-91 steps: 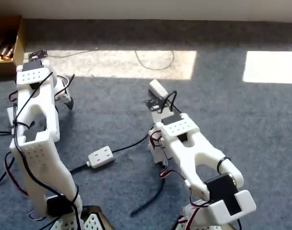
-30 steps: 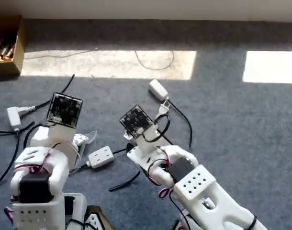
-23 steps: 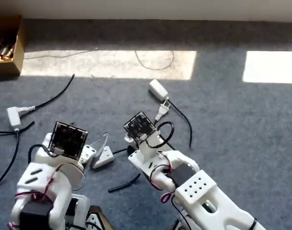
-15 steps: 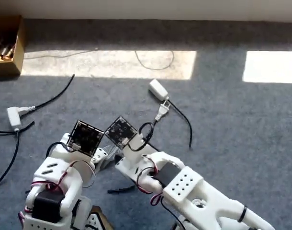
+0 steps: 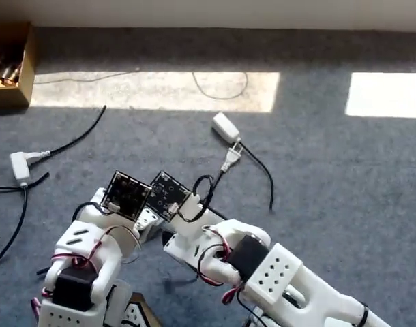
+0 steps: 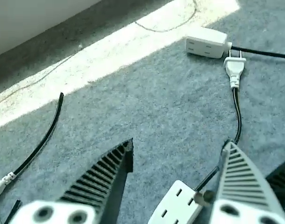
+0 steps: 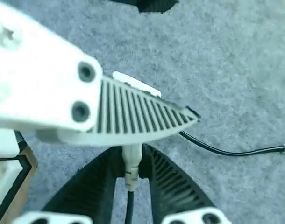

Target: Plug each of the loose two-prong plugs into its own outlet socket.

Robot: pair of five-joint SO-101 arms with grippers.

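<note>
A white outlet socket (image 6: pixel 177 207) lies on the grey carpet between the fingers of my open left gripper (image 6: pixel 178 144). My right gripper (image 7: pixel 131 161) is shut on a white two-prong plug (image 7: pixel 131 169), whose black cord trails back between the fingers. One ribbed left finger (image 7: pixel 133 121) crosses just in front of that plug, with the socket (image 7: pixel 133 84) behind it. In the high view both wrists (image 5: pixel 150 197) meet at the middle left and cover the socket. Farther off lie a second white socket (image 5: pixel 226 127) and a loose plug (image 5: pixel 229 161) just in front of it.
A third white plug (image 5: pixel 20 165) with a black cord (image 5: pixel 71 139) lies at the far left. A wooden box (image 5: pixel 13 68) stands in the back left corner. A thin wire (image 5: pixel 218 92) loops across the sunlit strip. Open carpet stretches to the right.
Both arms have folded back from their far reach and closed in on the middle socket. The left gripper has moved over it, and the right wrist has swung left beside it.
</note>
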